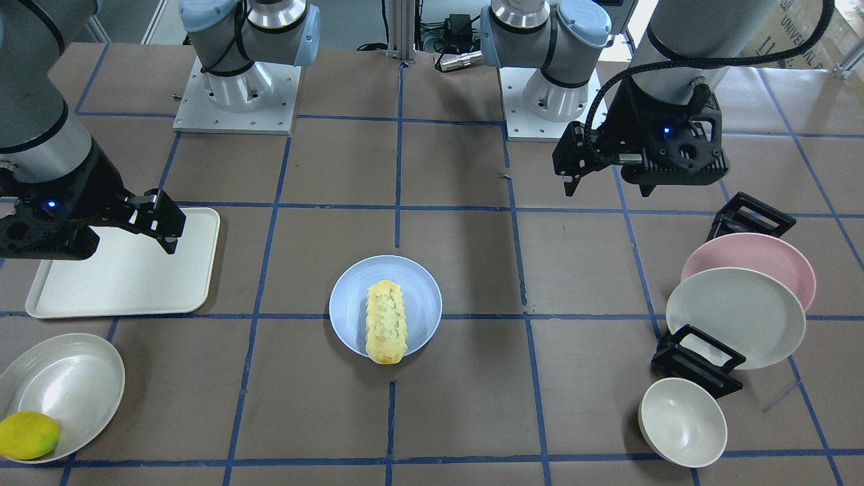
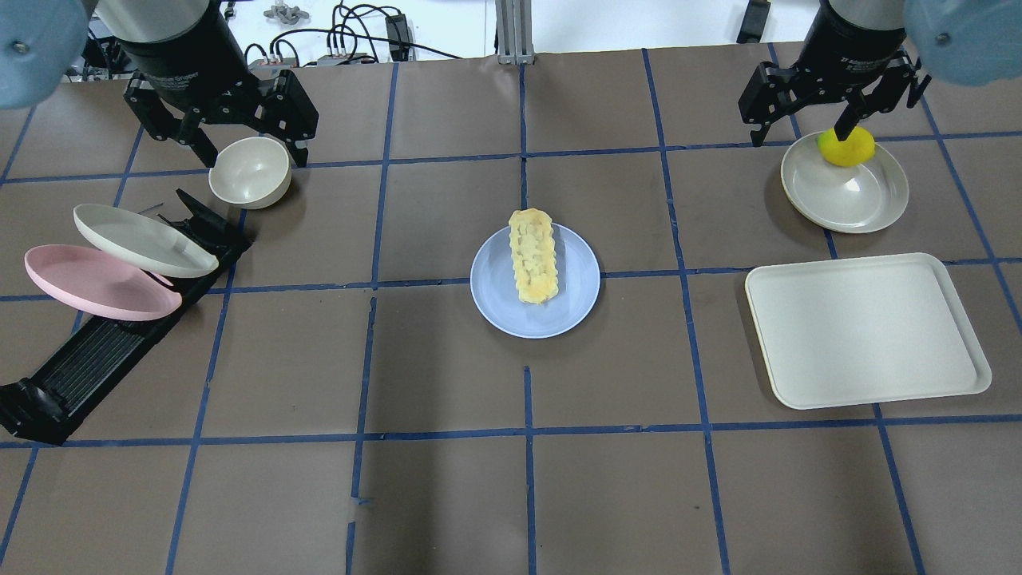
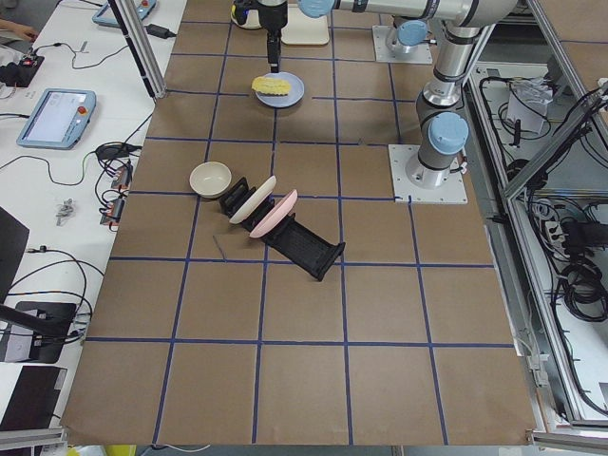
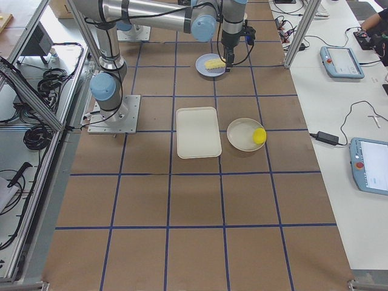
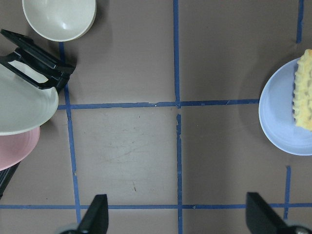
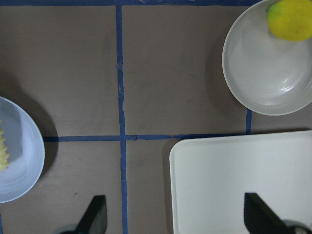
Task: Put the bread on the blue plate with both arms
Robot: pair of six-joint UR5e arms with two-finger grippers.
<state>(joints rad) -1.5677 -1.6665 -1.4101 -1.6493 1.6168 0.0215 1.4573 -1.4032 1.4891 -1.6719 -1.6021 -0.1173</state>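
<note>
The bread (image 2: pixel 533 255) lies lengthwise on the blue plate (image 2: pixel 495 295) in the middle of the table, one end over the far rim. It also shows in the front view (image 1: pixel 386 322) on the plate (image 1: pixel 351 297). My left gripper (image 2: pixel 251 152) is open and empty, raised above bare table between the rack and the plate. My right gripper (image 2: pixel 830 116) is open and empty, raised above the table near the tray's edge, on the right. The left wrist view shows the plate's edge (image 5: pixel 278 117) beyond open fingers (image 5: pixel 95 219). The right wrist view shows it (image 6: pixel 19 161) too.
A lemon (image 2: pixel 846 148) sits in a cream dish (image 2: pixel 838 200) at the far right, with a cream tray (image 2: pixel 866 327) near it. On the left a black rack (image 2: pixel 96 359) holds a pink plate (image 2: pixel 104 279) and a cream plate (image 2: pixel 144 239), with a small bowl (image 2: pixel 249 180) beside it.
</note>
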